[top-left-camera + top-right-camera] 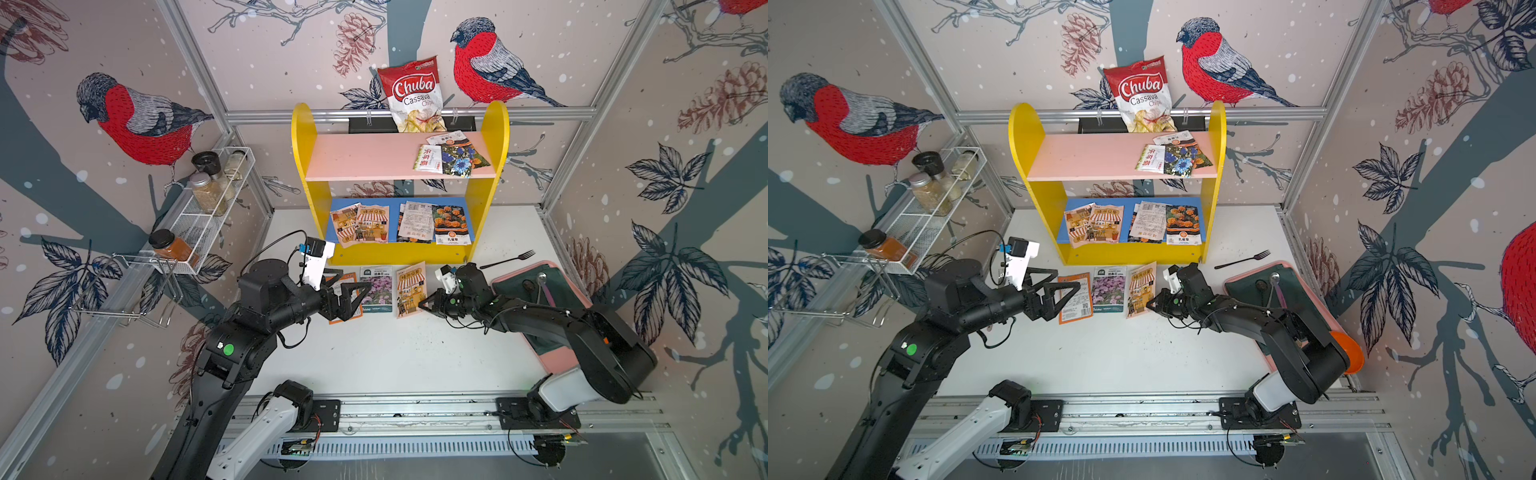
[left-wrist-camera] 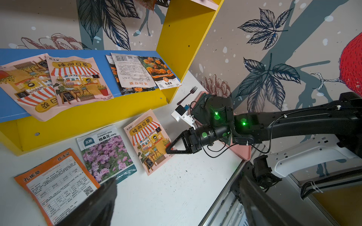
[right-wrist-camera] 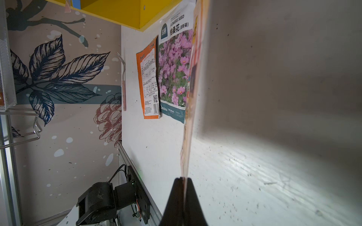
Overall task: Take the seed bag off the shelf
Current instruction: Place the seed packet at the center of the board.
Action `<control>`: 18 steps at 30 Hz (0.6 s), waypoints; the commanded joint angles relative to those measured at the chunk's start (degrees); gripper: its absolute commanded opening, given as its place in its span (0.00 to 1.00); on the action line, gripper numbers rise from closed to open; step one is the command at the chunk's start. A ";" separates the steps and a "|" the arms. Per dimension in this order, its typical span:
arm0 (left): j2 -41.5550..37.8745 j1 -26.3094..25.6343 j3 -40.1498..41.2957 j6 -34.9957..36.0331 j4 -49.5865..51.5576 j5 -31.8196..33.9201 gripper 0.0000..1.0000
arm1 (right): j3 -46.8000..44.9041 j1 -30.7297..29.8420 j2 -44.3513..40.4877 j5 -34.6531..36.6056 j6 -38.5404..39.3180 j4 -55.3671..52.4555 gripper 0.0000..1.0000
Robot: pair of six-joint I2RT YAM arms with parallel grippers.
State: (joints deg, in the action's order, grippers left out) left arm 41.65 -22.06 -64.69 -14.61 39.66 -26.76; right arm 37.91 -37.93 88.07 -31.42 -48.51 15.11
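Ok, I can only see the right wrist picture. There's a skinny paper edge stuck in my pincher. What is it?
Observer: It's the pink sunflower seed packet, the one with a little shop drawn on it. The right gripper is shut on its edge, in front of the yellow shelf.
Operator: Where's my other pincher?
Observer: The left gripper is open and empty, over the orange seed packet.
Operator: Are any bags on the shelf?
Observer: Yes, the blue lower board holds two more sunflower packets and some marigold packets.
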 commanded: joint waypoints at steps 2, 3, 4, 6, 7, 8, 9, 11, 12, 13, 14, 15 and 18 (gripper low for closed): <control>-0.52 0.09 0.47 0.90 0.29 0.76 0.97 | 1.65 0.05 2.62 -1.63 1.42 3.01 0.00; -0.68 0.09 0.57 0.89 0.17 0.92 0.97 | 1.89 0.07 3.32 -1.58 1.42 3.12 0.00; -0.72 0.09 0.75 0.89 0.12 1.10 0.97 | 2.26 0.19 3.90 -1.63 1.48 3.19 0.00; -0.71 0.09 0.97 0.77 -0.21 1.02 0.97 | 2.67 0.14 4.77 -1.49 1.58 3.47 0.00; -0.70 0.09 1.18 0.73 -0.49 1.01 0.97 | 2.86 0.18 5.13 -1.37 1.58 3.53 0.00; -0.64 0.09 1.36 0.65 -0.74 0.89 0.97 | 3.02 0.23 5.42 -1.37 1.56 3.69 0.00; -0.44 0.09 1.54 0.63 -0.98 0.82 0.97 | 3.20 0.22 5.83 -1.28 1.58 3.72 0.00; -0.08 0.09 1.73 0.48 -1.32 0.76 0.97 | 3.55 0.23 6.48 -1.12 1.73 3.59 0.00; 0.10 0.09 1.69 0.45 -1.44 0.76 0.97 | 3.72 0.29 6.75 -1.15 1.80 3.52 0.00; 0.23 0.09 1.76 0.47 -1.51 0.63 0.97 | 3.96 0.31 7.21 -1.10 1.93 3.57 0.00; 0.20 0.09 1.76 0.46 -1.69 0.62 0.97 | 4.14 0.31 7.53 -1.10 1.93 3.60 0.00; 0.29 0.09 1.79 0.46 -1.75 0.59 0.97 | 4.32 0.34 7.96 -1.24 2.02 3.57 0.00; 0.35 0.09 1.75 0.46 -1.86 0.65 0.97 | 5.10 0.32 9.08 -1.29 2.33 3.31 0.00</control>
State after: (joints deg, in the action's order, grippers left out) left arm 42.06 -22.06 -62.98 -14.63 39.86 -25.78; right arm 42.22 -37.63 96.36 -32.03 -47.64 17.08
